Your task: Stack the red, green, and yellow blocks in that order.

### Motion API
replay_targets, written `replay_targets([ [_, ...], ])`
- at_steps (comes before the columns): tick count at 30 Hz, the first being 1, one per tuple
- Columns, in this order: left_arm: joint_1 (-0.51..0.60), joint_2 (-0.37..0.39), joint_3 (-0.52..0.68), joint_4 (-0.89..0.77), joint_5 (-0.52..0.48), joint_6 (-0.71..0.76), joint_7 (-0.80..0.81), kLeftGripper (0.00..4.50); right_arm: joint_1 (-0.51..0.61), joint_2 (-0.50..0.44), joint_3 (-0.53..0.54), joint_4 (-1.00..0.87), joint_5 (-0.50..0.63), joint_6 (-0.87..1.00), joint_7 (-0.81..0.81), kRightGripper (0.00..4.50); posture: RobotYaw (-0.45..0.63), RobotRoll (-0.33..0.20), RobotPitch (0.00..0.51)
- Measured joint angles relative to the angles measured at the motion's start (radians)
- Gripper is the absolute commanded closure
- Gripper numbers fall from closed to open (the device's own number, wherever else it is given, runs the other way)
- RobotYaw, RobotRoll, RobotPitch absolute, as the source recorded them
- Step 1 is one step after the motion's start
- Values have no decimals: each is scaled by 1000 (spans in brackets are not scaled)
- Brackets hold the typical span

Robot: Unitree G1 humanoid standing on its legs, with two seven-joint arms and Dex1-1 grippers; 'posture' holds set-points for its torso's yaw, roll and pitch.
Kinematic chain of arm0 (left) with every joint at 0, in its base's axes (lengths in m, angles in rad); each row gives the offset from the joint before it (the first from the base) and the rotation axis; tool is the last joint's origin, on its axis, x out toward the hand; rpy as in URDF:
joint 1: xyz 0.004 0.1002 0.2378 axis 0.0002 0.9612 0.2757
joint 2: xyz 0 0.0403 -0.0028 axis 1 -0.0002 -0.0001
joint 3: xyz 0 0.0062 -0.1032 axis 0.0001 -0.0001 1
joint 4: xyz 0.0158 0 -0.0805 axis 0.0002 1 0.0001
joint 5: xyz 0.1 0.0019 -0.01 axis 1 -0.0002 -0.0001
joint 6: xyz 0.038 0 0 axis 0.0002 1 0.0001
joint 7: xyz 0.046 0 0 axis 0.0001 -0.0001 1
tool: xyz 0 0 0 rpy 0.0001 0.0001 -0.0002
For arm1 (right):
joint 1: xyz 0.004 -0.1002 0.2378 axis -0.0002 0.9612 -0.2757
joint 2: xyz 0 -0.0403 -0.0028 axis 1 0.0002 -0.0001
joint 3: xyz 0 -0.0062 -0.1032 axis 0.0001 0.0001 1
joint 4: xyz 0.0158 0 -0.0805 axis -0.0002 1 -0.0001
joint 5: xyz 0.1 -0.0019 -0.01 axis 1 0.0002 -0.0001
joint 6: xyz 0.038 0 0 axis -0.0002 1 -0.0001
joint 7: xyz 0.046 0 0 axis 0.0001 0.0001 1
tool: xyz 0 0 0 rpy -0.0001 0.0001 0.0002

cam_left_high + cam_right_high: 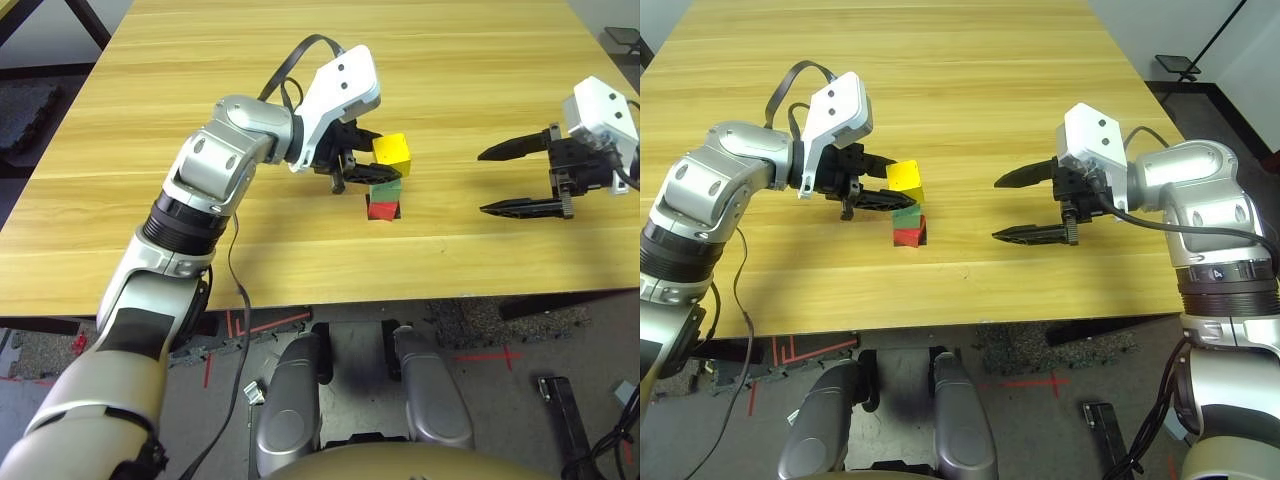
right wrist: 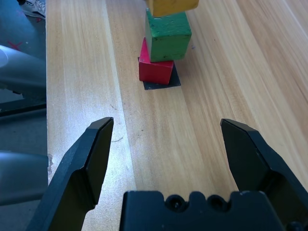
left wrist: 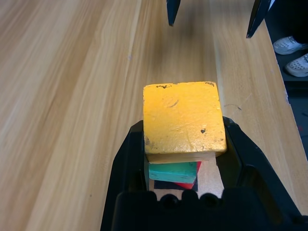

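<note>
Pale wood table (image 1: 480,265), across the scene. Right gripper (image 1: 1015,206) to the right, well apart from the blocks, fingers spread wide, empty. Left gripper (image 1: 390,158) left of centre, closed on yellow block (image 1: 392,153). Yellow sits above green block (image 2: 168,36); green rests on red block (image 2: 155,70), slightly twisted. Red stands on black square patch (image 2: 163,85).

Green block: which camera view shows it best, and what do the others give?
The right wrist view: the green block shows its top and sides largely uncovered. The left wrist view gives a strip below the yellow block; both eye views, a small side patch.
</note>
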Motion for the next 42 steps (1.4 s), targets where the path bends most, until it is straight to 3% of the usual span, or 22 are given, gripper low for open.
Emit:
replay_targets([
  [14,5,-23,-13,93,39,-69,-13,2438,0,0,0,-19,1,5,1,0,242,111,247],
  [36,10,-38,-13,66,53,-52,-22,2438,-3,10,2,-14,-1,4,10,0,257,105,263],
  [42,10,-37,-15,66,61,-53,-27,471,-3,10,2,-15,-1,5,13,0,260,103,263],
])
